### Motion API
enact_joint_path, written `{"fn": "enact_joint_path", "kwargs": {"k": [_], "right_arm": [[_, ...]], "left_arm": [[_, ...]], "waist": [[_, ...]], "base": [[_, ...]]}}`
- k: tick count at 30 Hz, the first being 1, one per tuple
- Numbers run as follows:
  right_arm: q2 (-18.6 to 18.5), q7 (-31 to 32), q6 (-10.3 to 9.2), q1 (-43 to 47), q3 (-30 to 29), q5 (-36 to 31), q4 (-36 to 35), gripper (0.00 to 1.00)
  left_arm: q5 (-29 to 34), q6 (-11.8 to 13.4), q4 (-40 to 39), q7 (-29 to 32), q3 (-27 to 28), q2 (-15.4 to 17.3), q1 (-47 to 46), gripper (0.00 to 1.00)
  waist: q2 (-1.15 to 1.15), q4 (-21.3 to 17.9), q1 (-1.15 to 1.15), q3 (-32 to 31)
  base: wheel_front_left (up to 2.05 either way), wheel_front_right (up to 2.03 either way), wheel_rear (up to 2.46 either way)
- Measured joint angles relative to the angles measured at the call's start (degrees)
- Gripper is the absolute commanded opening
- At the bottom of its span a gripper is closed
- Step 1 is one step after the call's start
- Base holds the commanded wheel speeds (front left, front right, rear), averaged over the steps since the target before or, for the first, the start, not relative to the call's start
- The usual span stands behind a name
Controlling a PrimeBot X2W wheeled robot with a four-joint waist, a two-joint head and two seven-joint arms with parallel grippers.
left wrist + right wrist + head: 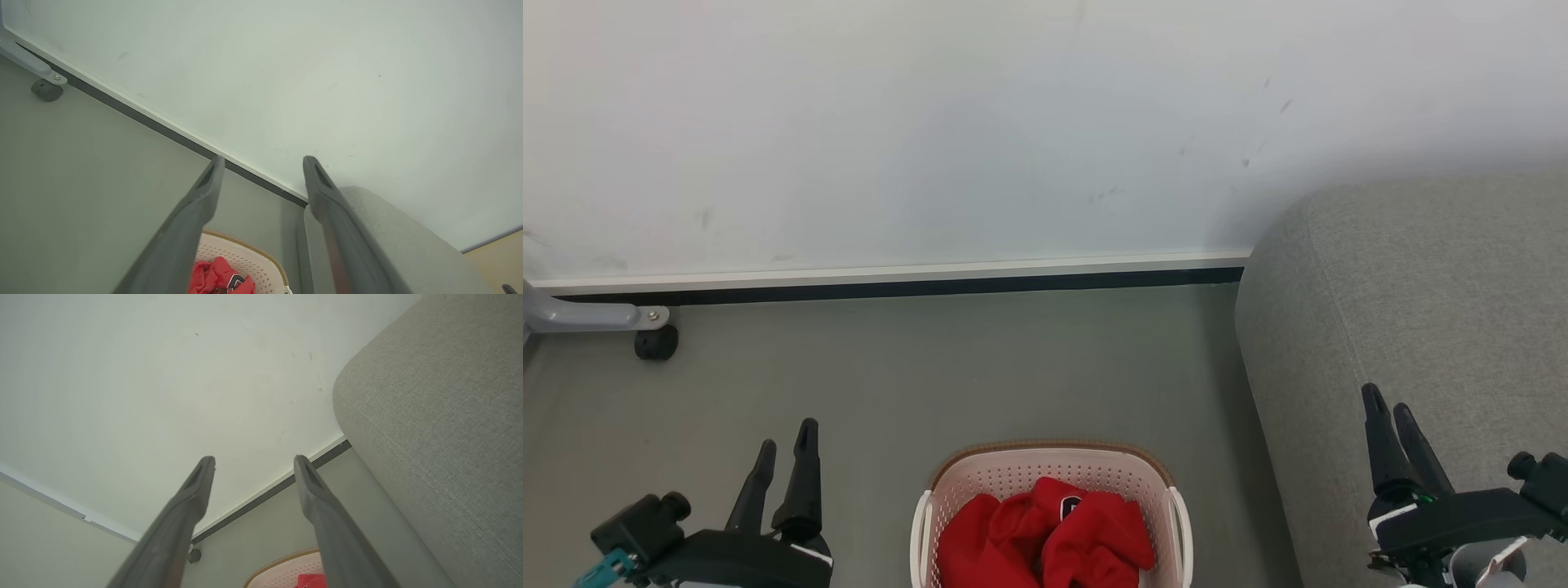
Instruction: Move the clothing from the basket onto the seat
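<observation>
At the far left, against the base of the wall, a small black caster wheel stands on the grey floor, well apart from everything else. Nearer, at the lower left, the left gripper hovers over the floor beside the basket, its fingers spread with nothing between them. The basket sits mid-floor between the two arms, and the clothing lies inside it as a crumpled red heap, none of it lifted out. I judge the task to be at its very start: the reach into the basket has not begun. The heap has no clear direction; it spreads roughly from side to side across the basket, a small black-and-white patch facing up near its middle, and its near part is cut off by the picture's edge. To the right the seat runs from the wall toward the robot, its rounded corner against the wall. The right gripper hangs over the seat's edge, fingers likewise parted and empty. The next move likely calls for lowering one open gripper into the heap and closing on a raised fold.
</observation>
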Motion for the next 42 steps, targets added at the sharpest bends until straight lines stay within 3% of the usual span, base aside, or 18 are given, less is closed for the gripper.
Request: {"fn": "enact_joint_path", "kwargs": {"k": [14, 42], "right_arm": [[-1.24, -2.57, -1.46, -0.91, 2.24, -8.80, -0.69, 1.00], [-3.87, -8.24, -2.45, -2.85, 6.92, -26.95, -2.15, 1.00]], "left_arm": [[8.51, 0.99, -1.12, -2.67, -1.56, 0.57, -0.18, 1.00], [28.32, 1.59, -3.64, -8.16, -3.67, 1.46, -1.08, 1.00]], "waist": [[0.00, 0.06, 0.00, -0.09], [0.00, -0.12, 0.00, 0.14]], "base": [[0.00, 0.00, 0.00], [0.00, 0.00, 0.00]]}}
